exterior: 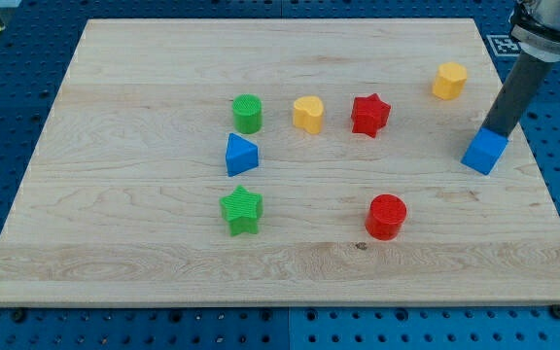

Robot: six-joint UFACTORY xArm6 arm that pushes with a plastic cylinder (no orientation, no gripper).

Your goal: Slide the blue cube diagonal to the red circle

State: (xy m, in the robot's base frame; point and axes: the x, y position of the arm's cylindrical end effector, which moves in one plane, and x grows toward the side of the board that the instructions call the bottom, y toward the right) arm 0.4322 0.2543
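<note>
The blue cube (484, 152) sits near the board's right edge, at mid height. The red circle (387, 216), a short red cylinder, stands lower down, to the cube's lower left. My tip (495, 131) comes down from the view's top right and rests against the cube's upper right side. The dark rod has its very end hidden behind the cube's top edge.
A red star (369, 115), a yellow heart (308, 114) and a green cylinder (247, 114) line up across the upper middle. A yellow hexagon (449, 81) is at upper right. A blue triangle (240, 156) and a green star (241, 210) lie left of centre. The wooden board (115, 262) ends close to the cube's right.
</note>
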